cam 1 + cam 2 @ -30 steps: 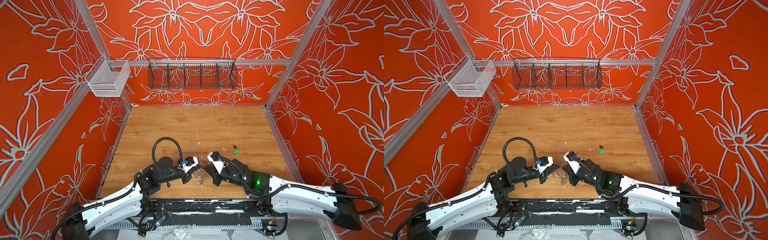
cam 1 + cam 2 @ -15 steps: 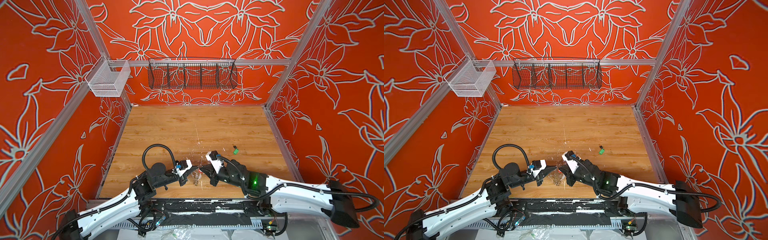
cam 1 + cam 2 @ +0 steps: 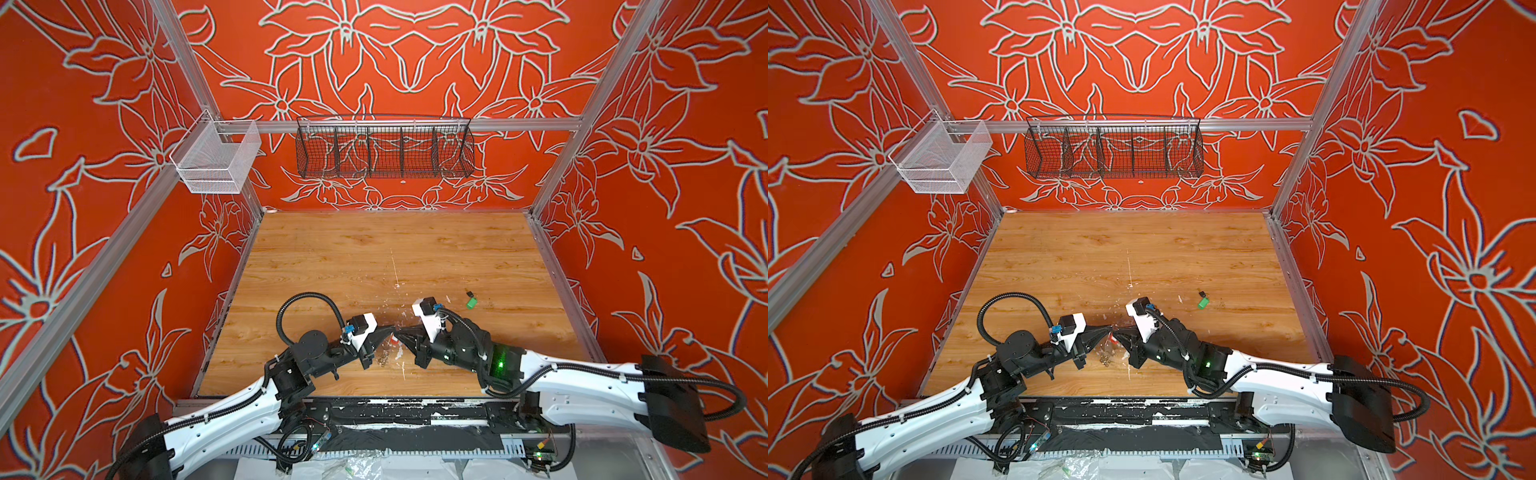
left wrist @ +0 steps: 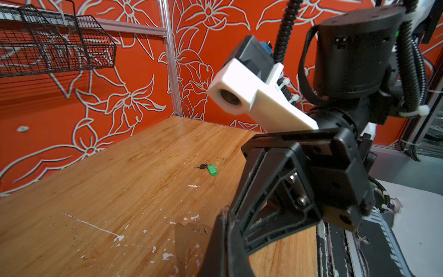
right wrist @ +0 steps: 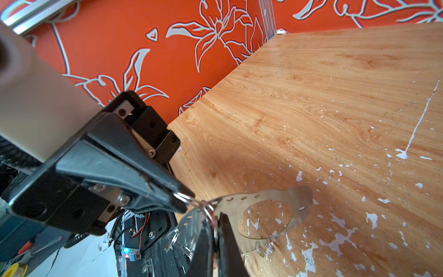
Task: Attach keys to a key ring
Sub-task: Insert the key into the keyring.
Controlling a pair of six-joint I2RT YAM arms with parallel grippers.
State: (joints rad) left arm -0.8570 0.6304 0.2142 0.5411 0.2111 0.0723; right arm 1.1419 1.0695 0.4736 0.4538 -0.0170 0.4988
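Gently does it, I judge: with both grippers meeting at one spot, the wire coil should be eased apart by a small, steady pull and no twist, or the thin wire will slip free. My left gripper [image 5: 184, 202] is pinched tight on a small split ring [image 5: 206, 208] at the rim of the key ring [image 5: 299, 199], which hangs lifted off the table [image 5: 335, 84] near its front edge. My right gripper [image 5: 215, 225] is closed narrow on that rim just beside it. A reddish glint between my right fingers may be a key tag; I cannot tell. The green key [image 3: 471, 302] lies well apart on the table.
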